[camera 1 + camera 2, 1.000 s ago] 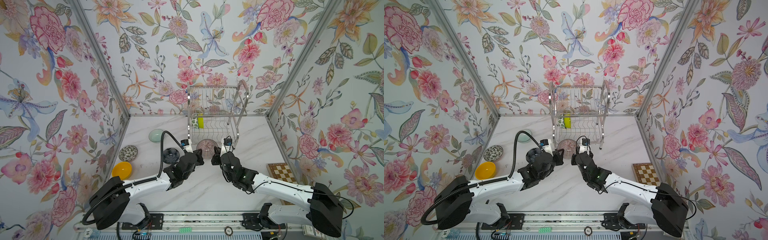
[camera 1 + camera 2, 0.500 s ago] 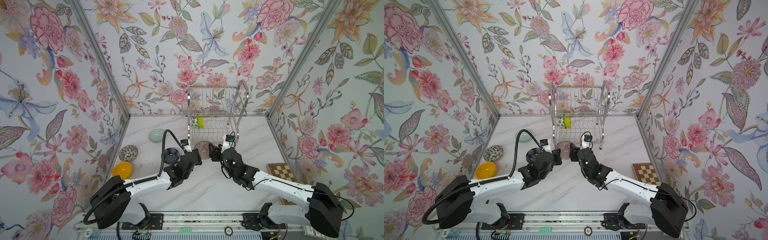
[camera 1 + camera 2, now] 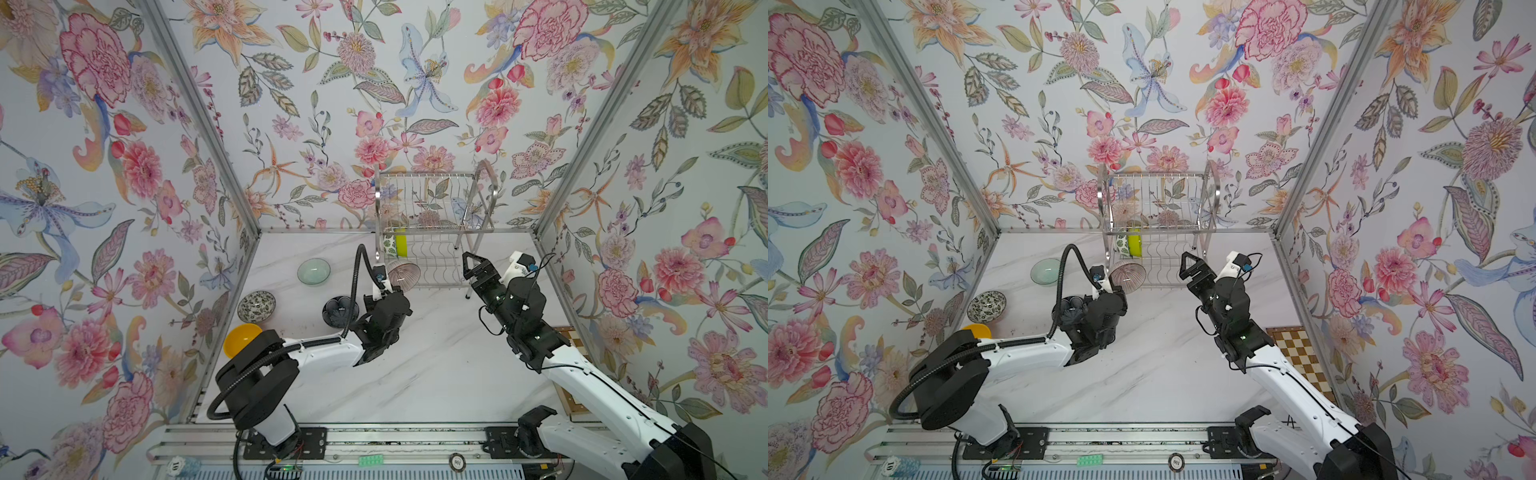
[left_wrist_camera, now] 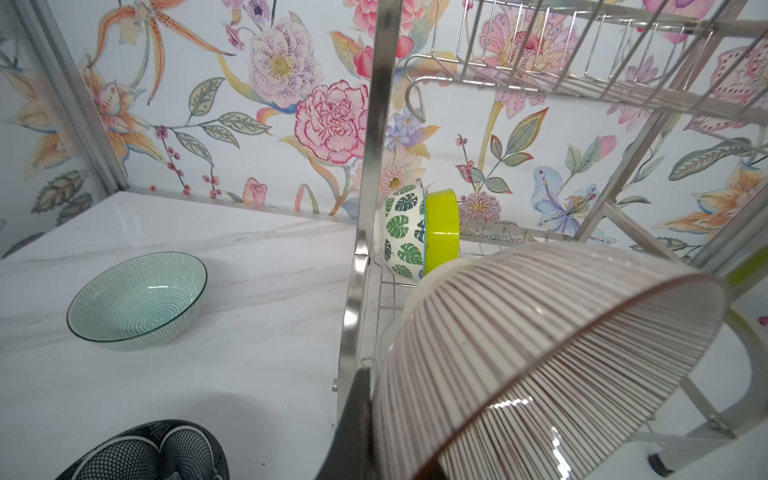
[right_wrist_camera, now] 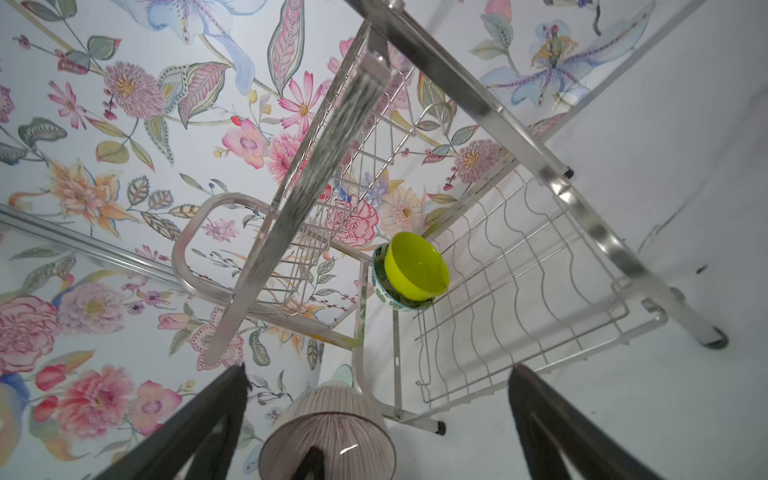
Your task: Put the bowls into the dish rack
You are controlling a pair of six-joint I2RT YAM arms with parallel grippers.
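Both top views: clamped on pink striped bowl (image 3: 403, 274) by the rim with left gripper (image 3: 390, 287), at 7 o'clock of dish rack (image 3: 377, 208), not slotted yet. Right gripper (image 3: 473, 266) spread wide, empty, at 4 o'clock. Four left on the table, 8 to 10 o'clock of left gripper: celadon bowl (image 3: 313, 271), speckled bowl (image 3: 256, 306), navy bowl (image 3: 338, 311), orange-yellow bowl (image 3: 242, 338). Left wrist: two racked on edge, lower tier (leaf-print bowl (image 4: 403, 232), lime bowl (image 4: 442, 228)). Right wrist: plenty of free slots beside them.

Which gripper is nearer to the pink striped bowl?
Left. The left gripper grips the pink striped bowl by its rim; the right gripper stands open, apart, to its right in both top views.
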